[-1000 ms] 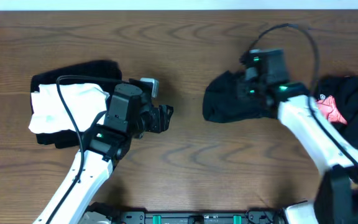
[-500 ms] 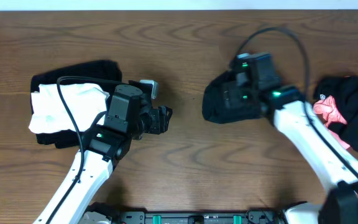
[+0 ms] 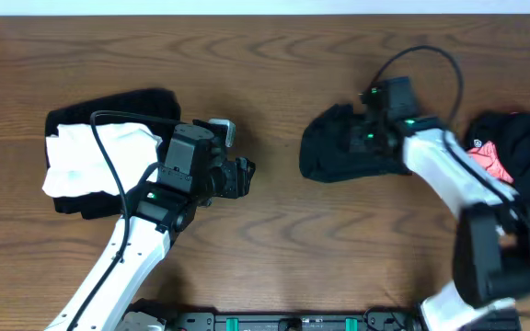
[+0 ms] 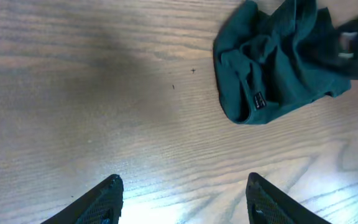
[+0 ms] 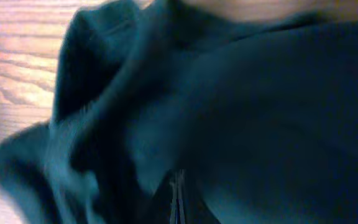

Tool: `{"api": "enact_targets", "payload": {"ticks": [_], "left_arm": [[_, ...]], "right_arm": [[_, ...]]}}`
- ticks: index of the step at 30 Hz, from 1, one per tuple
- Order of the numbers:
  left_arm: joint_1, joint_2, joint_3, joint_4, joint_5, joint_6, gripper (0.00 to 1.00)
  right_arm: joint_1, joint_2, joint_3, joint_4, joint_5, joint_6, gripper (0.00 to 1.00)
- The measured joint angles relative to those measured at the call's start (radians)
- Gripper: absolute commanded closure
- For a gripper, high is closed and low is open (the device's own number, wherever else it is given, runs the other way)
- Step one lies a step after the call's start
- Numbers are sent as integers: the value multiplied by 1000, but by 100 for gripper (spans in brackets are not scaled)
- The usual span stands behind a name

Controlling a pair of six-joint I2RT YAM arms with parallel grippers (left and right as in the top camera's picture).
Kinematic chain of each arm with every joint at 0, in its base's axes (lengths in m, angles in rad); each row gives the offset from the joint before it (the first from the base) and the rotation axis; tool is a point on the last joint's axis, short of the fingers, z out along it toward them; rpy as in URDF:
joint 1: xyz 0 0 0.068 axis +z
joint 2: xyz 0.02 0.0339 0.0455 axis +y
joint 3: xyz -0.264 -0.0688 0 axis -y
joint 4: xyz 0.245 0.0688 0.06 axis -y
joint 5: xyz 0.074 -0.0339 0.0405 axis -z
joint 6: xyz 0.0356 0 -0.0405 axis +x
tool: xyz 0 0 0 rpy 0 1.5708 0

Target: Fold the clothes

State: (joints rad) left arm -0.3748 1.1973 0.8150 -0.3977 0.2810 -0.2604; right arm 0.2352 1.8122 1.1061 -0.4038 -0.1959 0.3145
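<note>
Broadly, a brown wood-grain table (image 3: 274, 55) fills the overhead view, and two white-and-black arms reach up from the lower edge. The left arm (image 3: 127, 257) rises from the lower left and the right arm (image 3: 449, 170) from the lower right.

At the left of the frame lies a flat black garment (image 3: 109, 103) with a folded white garment (image 3: 81, 156) on top of it. Right of centre sits a crumpled black T-shirt (image 3: 325, 152), well apart from that stack. At the right edge lies a heap of black cloth (image 3: 523, 138) with a pale pink garment (image 3: 493, 164) showing in it.

The left gripper (image 3: 244, 175) is near the frame's middle, over bare wood. In its own wrist view its fingertips stand wide apart at the bottom edge (image 4: 188, 199) with nothing between them, and the crumpled black T-shirt (image 4: 272, 62) is in the upper right.

The right gripper (image 3: 362, 138) is down on the T-shirt's upper right part. Its wrist view is filled with dark fabric (image 5: 260, 112). The fingertips meet in a thin seam at the bottom (image 5: 177, 199), closed tight against the cloth. Whether a fold is caught between them cannot be told.

Half a second ago the right wrist was a little further left over the T-shirt. Now it has drawn slightly right, and the arm's elbow has swung into the lower right corner. The left arm, both stacks and the T-shirt's outline look unchanged.
</note>
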Motion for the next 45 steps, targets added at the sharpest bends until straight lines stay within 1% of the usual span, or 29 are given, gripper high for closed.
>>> {"api": "enact_targets", "payload": {"ticks": [4,6,10,12,16,22,23,25,27,28,29,30,32,34,38,42,43,45], "left_arm": [[0,0,0,-14,0,0,36],[0,0,0,-16,0,0,36],[0,0,0,-16,0,0,36],[0,0,0,-17,0,0,36],[0,0,0,-16,0,0,36],[-6,2,0,39,1,0,36],[-14,7,0,65,0,0,36],[-30,22,0,112,2,0,36],[-50,52,0,171,1,-2,36],[-64,80,0,204,1,-5,36],[-74,103,1,234,2,-11,36],[-88,140,1,269,1,-23,36],[-110,203,1,323,1,-40,36],[-133,279,1,388,2,-68,36],[-172,408,1,501,9,-128,36],[-191,479,1,602,12,-200,37],[-192,490,1,616,11,-220,40],[-192,516,1,634,7,-276,40]], "right_arm": [[71,97,-2,202,-137,23,99],[106,113,-2,287,-187,18,99],[162,111,-1,385,-280,-17,99],[166,107,-1,372,-305,-37,99],[143,87,-2,292,-310,-67,99],[18,17,-2,157,-310,-95,99],[-13,-1,-2,129,-312,-95,96],[-66,-32,-1,72,-315,-88,81],[-123,-58,0,4,-320,-84,73],[-151,-67,0,-29,-323,-84,64],[-177,-72,0,-61,-327,-83,50],[-200,-72,0,-93,-328,-86,40],[-228,-72,-1,-141,-328,-103,30],[-246,-72,-1,-166,-328,-132,27],[-265,-71,-1,-148,-325,-162,23],[-265,-56,-1,-106,-312,-172,23],[-265,-46,-1,-93,-309,-174,23],[-265,-16,-1,-65,-304,-175,24]]}}
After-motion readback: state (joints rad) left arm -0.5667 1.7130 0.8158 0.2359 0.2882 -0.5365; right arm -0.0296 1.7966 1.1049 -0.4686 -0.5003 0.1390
